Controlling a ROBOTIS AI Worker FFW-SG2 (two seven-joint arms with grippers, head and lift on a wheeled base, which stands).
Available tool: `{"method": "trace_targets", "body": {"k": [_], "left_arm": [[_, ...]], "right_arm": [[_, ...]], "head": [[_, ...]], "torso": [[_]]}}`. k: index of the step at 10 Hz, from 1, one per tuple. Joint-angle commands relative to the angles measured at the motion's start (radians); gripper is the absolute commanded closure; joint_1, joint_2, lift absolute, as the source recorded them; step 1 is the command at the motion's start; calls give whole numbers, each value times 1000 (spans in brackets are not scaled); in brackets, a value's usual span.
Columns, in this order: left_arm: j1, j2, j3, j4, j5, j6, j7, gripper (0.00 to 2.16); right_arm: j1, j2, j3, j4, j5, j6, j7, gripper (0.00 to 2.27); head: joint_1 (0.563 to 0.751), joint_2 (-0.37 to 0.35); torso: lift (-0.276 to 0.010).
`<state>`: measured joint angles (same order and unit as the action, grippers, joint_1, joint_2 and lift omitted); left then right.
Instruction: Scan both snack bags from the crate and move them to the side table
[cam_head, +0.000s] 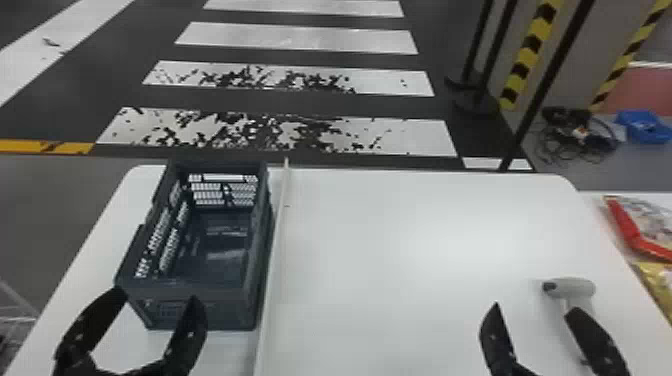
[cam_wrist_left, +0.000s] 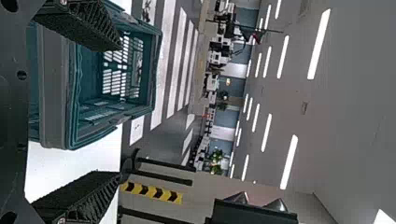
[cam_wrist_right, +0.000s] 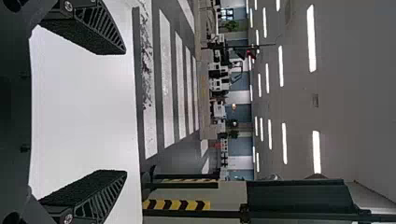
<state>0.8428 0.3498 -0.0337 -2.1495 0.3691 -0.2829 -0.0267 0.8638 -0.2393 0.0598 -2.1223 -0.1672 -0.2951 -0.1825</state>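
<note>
A red snack bag (cam_head: 650, 227) and yellow one (cam_head: 656, 280), both cut off, lie on the side table (cam_head: 594, 200). The open left gripper (cam_head: 157, 296) partly hides the crate (cam_head: 200, 287); the open right gripper (cam_head: 535, 308), the scanner (cam_head: 575, 287).

The head view's right edge cuts off the red bag (cam_head: 631, 231) and yellow bag (cam_head: 657, 285); my right tool (cam_head: 533, 306) hides (partly, anyway) the scanner (cam_head: 577, 287).
</note>
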Motion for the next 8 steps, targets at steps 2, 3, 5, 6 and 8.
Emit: {"method": "trace_targets", "body": {"k": [2,3,5,6,8], "left_arm": [[-2,0,0,5,5,0,-5,36],[-2,0,0,7,5,0,-5,36],[-7,0,-2,13,7,3,-12,36],[-8,0,-3,14,8,3,-12,36],[-10,0,-3,17,8,3,-12,36]], "right_arm": [[6,0,0,-5,0,-3,0,80],[9,0,0,-10,0,-3,0,80],[12,0,0,-12,0,-3,0,80],[12,0,0,-12,0,-3,0,80],[15,2,0,-12,0,-6,1,80]], "head": [[695,-38],[695,-38],[695,-37],[695,-38],[695,-39]], "torso": [[-95],[-95],[-95],[-95],[-95]]}}
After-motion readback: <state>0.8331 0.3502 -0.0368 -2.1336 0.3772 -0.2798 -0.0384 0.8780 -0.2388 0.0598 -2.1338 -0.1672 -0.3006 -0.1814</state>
